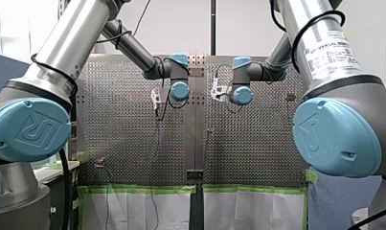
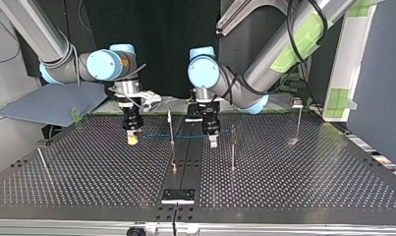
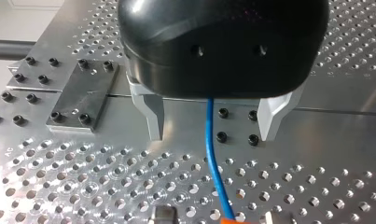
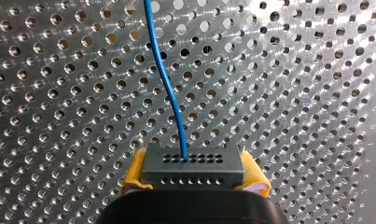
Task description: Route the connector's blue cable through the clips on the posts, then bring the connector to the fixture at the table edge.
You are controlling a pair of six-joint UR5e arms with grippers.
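Note:
In the right wrist view my right gripper (image 4: pixel 193 161) is shut on the grey connector (image 4: pixel 193 171), its yellow pads (image 4: pixel 135 171) pressing both sides. The blue cable (image 4: pixel 169 88) leaves the connector's face and runs ahead over the perforated table. In the top view my right gripper (image 2: pixel 131 138) hangs at the left, and the cable (image 2: pixel 156 136) stretches from it past a thin post (image 2: pixel 170 127) to my left gripper (image 2: pixel 212 141). In the left wrist view my left gripper (image 3: pixel 213 126) is open; the cable (image 3: pixel 211 144) passes between its metal fingers (image 3: pixel 153 116) without touching them.
More posts stand in the top view: one (image 2: pixel 232 147) beside my left gripper, a clip-topped one (image 2: pixel 298 120) at the right, a leaning one (image 2: pixel 43 162) at the left. A black fixture plate (image 2: pixel 178 195) sits at the near table edge.

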